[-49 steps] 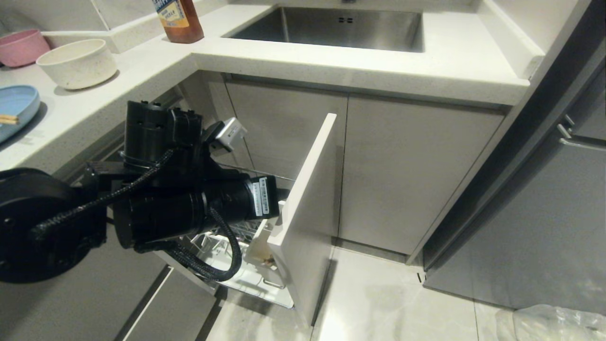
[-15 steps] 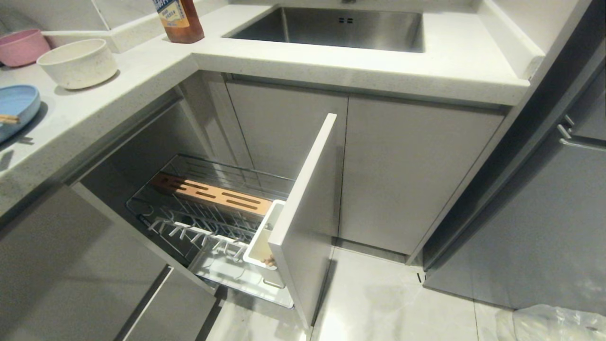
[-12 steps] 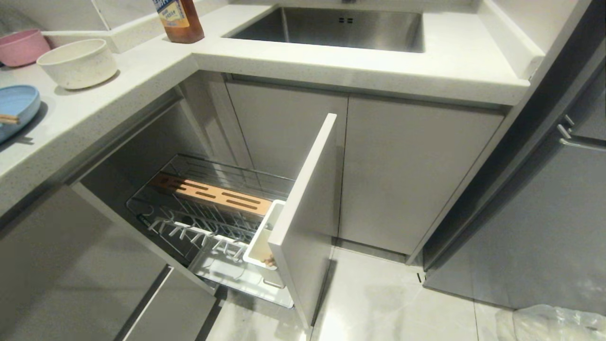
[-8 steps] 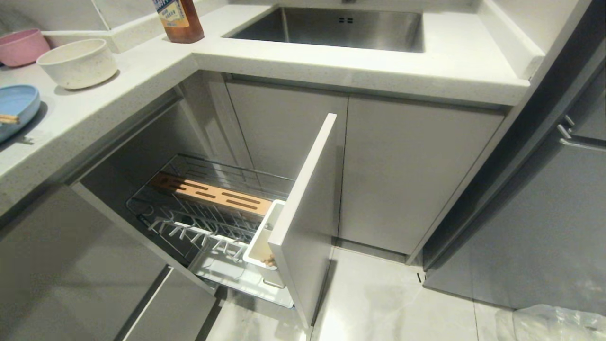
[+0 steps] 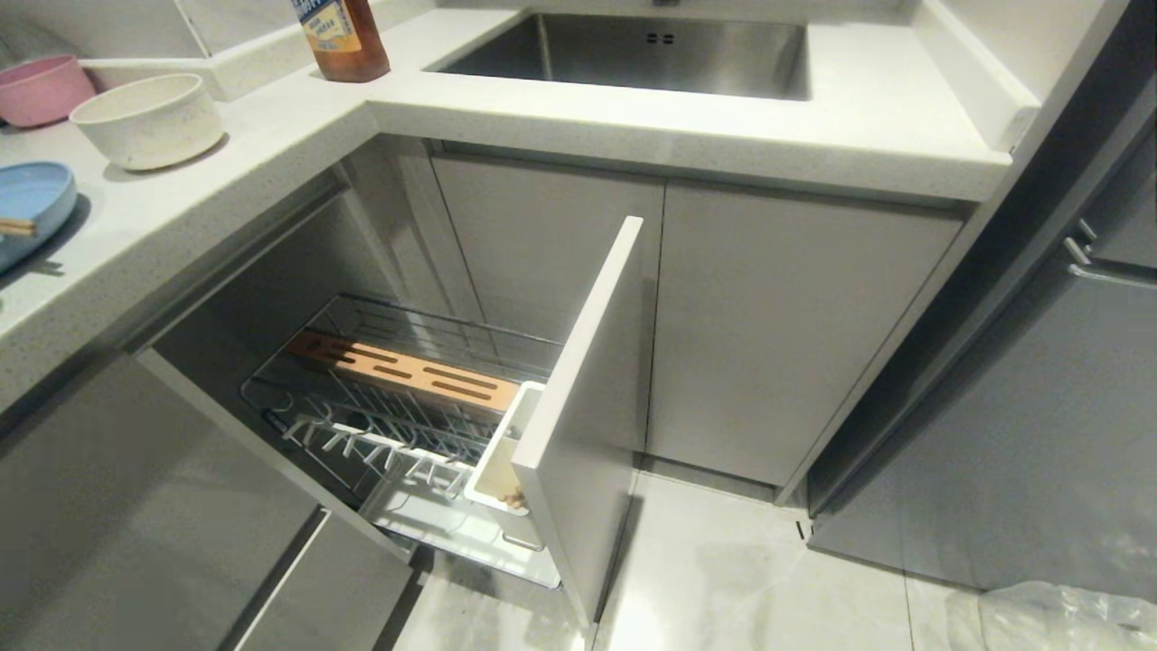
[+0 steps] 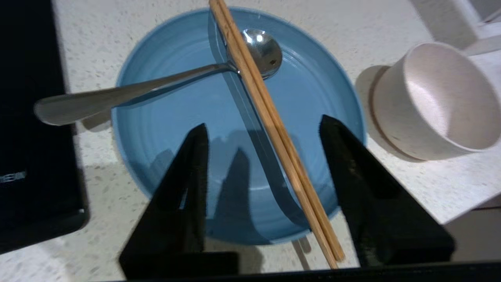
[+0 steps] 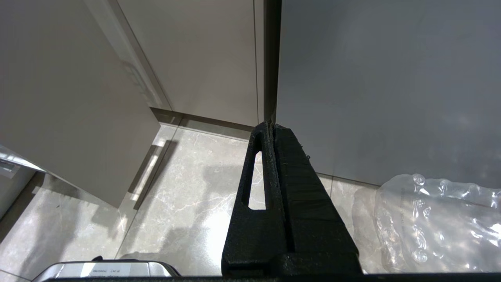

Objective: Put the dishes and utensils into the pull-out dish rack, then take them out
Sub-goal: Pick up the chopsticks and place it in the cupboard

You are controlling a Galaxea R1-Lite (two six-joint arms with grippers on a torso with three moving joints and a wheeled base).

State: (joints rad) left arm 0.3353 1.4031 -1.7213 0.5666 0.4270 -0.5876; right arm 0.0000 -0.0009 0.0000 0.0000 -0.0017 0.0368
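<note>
- We had the left end effector (image 6: 260, 129) hanging right over the light-blue plate (image 6: 172, 117) on the bench (image 5: 271, 136), jaws parted about halfway and nothing in them.
- The key bit: the chopsticks (image 6: 270, 121) lay across the plate directly below, between the two jaws and nearer one of them. Their long axis ran roughly along the way the wrist camera looked, from the plate's far rim out past its near rim, so the jaws looked set to close across them.
- The spoon (image 6: 156, 84) was tucked under the chopsticks, bowl on the plate, handle sticking out over the rim to one side. We reckoned that crossing could snag on a lift.
- The cream bowl (image 6: 438, 94) sat just beside the plate, apart from it. In the head view a pink bowl (image 5: 36, 86) and a brown bottle (image 5: 339, 41) were farther along the bench.
- The pull-out dish rack (image 5: 407, 398) stood open and bare, down to the right of the plate, well apart.
- The right end effector (image 7: 274, 129) was closed on nothing, parked low over the floor (image 7: 176, 203) by a plastic bag (image 7: 438, 223), so the left arm was clearly nearer.
</note>
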